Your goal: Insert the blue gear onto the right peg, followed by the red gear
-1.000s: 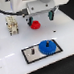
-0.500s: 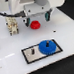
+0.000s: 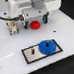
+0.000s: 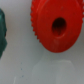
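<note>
I saw the blue gear (image 3: 47,47) seated flat on the black-bordered plate (image 3: 30,54), near the table's front edge; the right peg showed through its centre hole. The shorter post (image 3: 34,49) stood just beside it. The red gear (image 3: 35,24) lay on the white tabletop (image 3: 64,27) farther back, directly below the gripper (image 3: 34,18). Wrist view: red gear filled the upper right of the frame; I could not tell the jaw state.

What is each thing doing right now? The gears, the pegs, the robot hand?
blue gear: lying flat on the plate, apparently seated on the right peg, which shows through its centre hole.
red gear: on the table under the gripper, not yet lifted.
plate: flat on the table.
short post: upright, bare.
gripper: above the red gear; open or shut unclear.
</note>
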Motion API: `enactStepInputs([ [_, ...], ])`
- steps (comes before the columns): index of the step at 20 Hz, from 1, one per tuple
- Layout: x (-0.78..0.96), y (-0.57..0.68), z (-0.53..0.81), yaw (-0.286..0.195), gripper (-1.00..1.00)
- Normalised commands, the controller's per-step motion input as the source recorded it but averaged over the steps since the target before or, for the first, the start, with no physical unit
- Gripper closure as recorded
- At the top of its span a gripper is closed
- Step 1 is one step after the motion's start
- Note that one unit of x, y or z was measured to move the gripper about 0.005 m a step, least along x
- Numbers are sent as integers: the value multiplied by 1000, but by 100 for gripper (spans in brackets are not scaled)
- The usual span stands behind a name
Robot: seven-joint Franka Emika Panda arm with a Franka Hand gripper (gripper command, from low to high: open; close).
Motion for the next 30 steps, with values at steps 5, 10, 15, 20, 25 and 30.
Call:
enactStepInputs([
  [5,-23,-31,-77,0,100],
  [10,-7,-15,-62,0,100],
  [15,-12,-5,-74,0,100],
  [20,6,-4,-4,0,100],
  [25,167,5,470,0,100],
  [30,353,-30,511,0,100],
])
